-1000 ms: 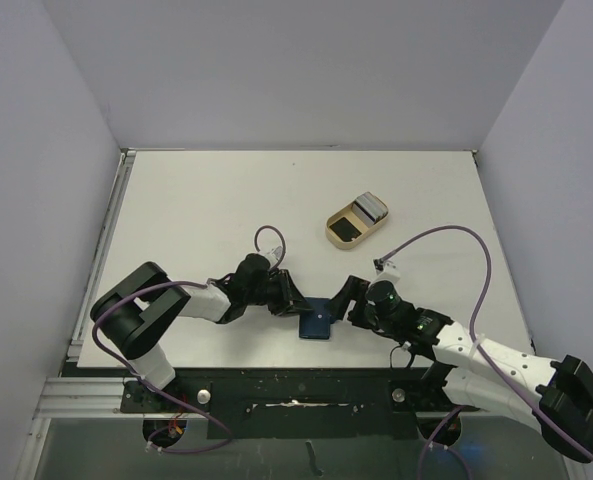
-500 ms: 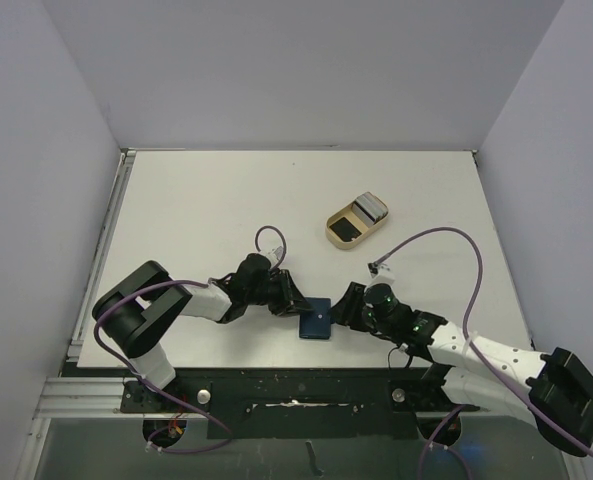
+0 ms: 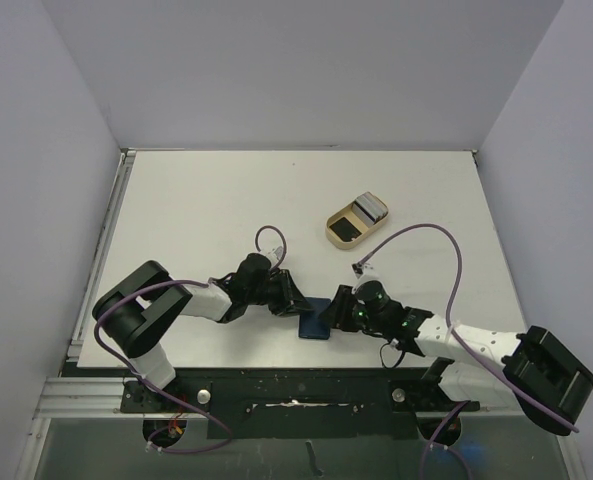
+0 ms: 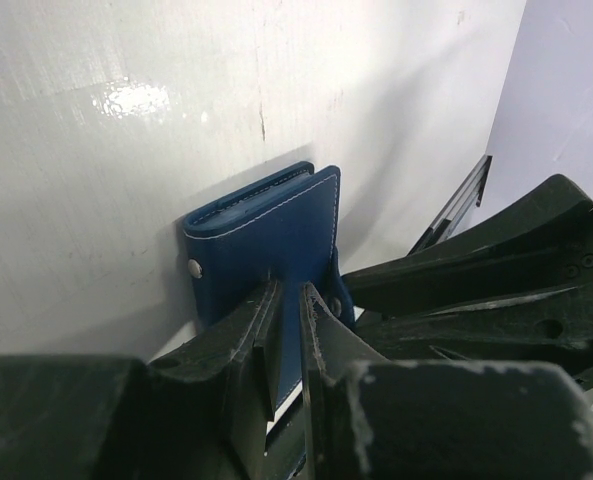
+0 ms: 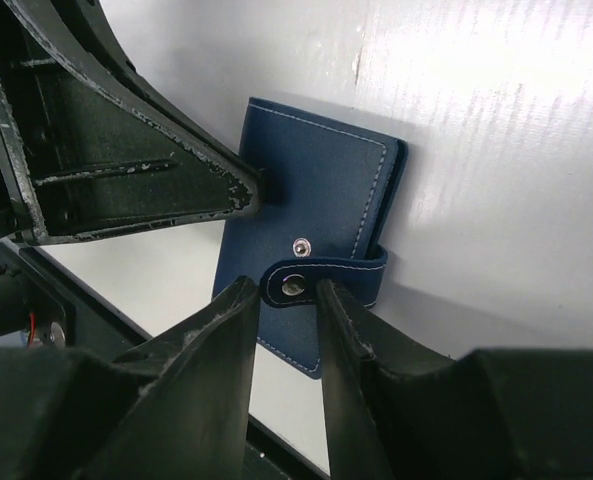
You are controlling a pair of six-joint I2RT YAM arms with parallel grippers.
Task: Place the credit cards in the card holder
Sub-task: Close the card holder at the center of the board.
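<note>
Left gripper (image 4: 288, 296) is clamped down, jaws all but pressed together, and it's pressing on the cover of the card holder (image 4: 261, 235). The navy wallet sticks out just past its fingertips, folded flat on the white surface (image 3: 226, 200), white stitching running round the cover.

Over to the right gripper (image 5: 288, 290), coming in from the opposite side! Its two fingers have drawn in on either side of the snap strap (image 5: 321, 278) and they're still closing, so that's not yet a pinch on the tab end. The strap wraps round the far edge of the card holder, and its snap sits off the stud on the cover, just beyond the fingertips: unfastened.

From the top camera both grippers meet nose to nose over the card holder, which lies directly between them near the front edge of the surface.

And the cards? A black credit card (image 3: 348, 230) and a pale credit card (image 3: 372, 207) lie side by side in the tan oval dish (image 3: 332, 222), well beyond the right gripper, further out from the arm bases.
</note>
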